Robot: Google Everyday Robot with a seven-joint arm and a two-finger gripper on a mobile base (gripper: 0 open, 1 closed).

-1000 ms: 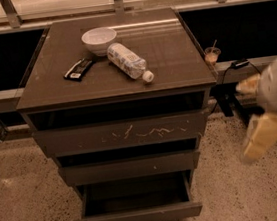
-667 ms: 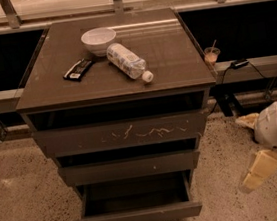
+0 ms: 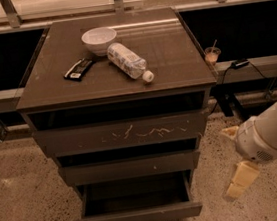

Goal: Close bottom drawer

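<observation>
The bottom drawer (image 3: 138,217) is the narrowest of three dark handleless drawers in a grey-brown cabinet (image 3: 115,85). It stands pulled out well past the two above it, and its shallow box is empty. My gripper (image 3: 228,164) is low on the right of the cabinet, beside the bottom drawer's right end and apart from it. It is open and holds nothing, with one pale finger (image 3: 230,132) above and the other lower down near the floor.
On the cabinet top lie a white bowl (image 3: 99,39), a plastic bottle (image 3: 128,61) on its side and a black packet (image 3: 78,69). A cup with a straw (image 3: 212,54) and a cable rest on the ledge at the right. The floor is speckled.
My arm has come down and a little left, from beside the top drawer to the level of the bottom drawer. The drawers have not moved.
</observation>
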